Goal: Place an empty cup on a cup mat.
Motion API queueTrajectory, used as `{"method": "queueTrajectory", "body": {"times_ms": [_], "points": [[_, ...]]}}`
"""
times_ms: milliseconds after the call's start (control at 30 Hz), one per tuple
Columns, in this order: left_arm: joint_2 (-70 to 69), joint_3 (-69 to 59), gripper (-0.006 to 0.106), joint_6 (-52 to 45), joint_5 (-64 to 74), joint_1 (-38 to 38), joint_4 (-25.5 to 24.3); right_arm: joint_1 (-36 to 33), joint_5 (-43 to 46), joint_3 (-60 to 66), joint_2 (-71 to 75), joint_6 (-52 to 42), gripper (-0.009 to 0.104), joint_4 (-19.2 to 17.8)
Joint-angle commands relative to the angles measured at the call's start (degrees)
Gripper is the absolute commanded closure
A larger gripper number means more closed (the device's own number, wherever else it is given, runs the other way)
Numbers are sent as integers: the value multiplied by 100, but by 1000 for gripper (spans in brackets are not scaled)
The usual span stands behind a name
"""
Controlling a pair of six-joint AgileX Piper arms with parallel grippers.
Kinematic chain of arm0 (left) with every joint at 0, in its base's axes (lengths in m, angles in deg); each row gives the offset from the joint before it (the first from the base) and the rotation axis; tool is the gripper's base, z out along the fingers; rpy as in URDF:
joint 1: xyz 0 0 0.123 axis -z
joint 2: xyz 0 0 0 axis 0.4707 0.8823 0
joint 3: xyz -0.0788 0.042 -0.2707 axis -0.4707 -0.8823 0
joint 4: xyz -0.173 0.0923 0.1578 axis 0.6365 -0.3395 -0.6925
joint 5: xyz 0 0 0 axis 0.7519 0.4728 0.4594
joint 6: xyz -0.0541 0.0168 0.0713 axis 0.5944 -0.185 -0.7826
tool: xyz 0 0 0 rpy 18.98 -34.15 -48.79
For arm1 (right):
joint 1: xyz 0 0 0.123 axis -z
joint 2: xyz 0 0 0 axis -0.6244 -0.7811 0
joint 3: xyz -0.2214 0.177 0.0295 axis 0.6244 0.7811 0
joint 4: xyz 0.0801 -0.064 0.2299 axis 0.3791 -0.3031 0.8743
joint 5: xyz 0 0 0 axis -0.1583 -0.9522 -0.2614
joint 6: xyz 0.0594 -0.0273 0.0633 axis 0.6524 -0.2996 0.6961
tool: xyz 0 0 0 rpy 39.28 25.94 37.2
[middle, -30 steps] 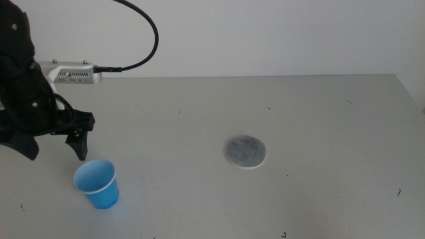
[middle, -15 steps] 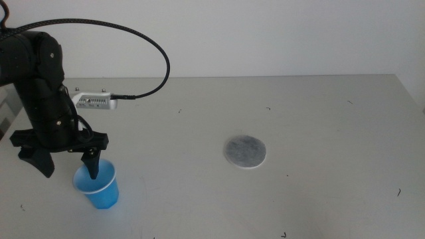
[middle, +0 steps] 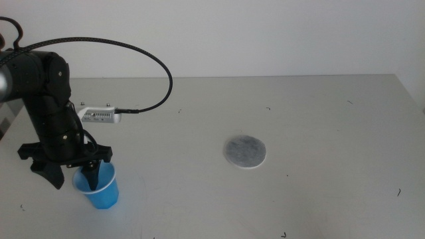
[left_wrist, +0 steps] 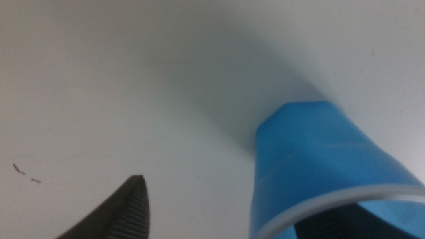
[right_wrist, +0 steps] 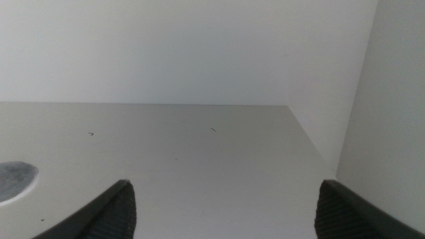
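The blue cup (middle: 103,190) stands upright at the front left of the table. My left gripper (middle: 73,178) is open and low over it, with one jaw inside the cup's mouth and the other outside the cup wall. In the left wrist view the cup (left_wrist: 319,159) fills the space beside the gripper (left_wrist: 239,199), with its wall between the jaws. The grey cup mat (middle: 245,151) lies bare near the table's middle, well to the right of the cup. My right gripper (right_wrist: 224,199) is open and empty, out of the middle view; the mat's edge (right_wrist: 13,180) shows beside it.
The grey table (middle: 319,113) has only small dark specks on it. The left arm's black cable (middle: 159,66) arcs above the table's left side. A white wall stands behind the table, whose right edge (right_wrist: 312,143) shows in the right wrist view.
My left gripper has moved right and down from beside the cup onto it, and one jaw has dropped into the cup's mouth. The cup and mat have not moved.
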Motion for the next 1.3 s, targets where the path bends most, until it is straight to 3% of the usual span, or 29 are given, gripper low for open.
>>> {"method": "queueTrajectory", "body": {"times_ms": [0, 300, 500, 767, 1267], "points": [[-259, 93, 42, 19, 4, 45, 116, -6, 448, -66, 110, -49, 1, -52], [-315, 93, 100, 6, 11, 57, 119, -6, 448, -66, 110, -49, 1, -52], [-462, 412, 101, 25, 207, 262, 121, -6, 448, -66, 110, -49, 1, -52], [-270, 1667, 101, 506, 499, 1140, 121, -6, 448, -66, 110, -49, 1, -52], [1439, 4614, 101, 834, 1126, 2756, 326, -6, 448, -66, 110, -49, 1, -52]]}}
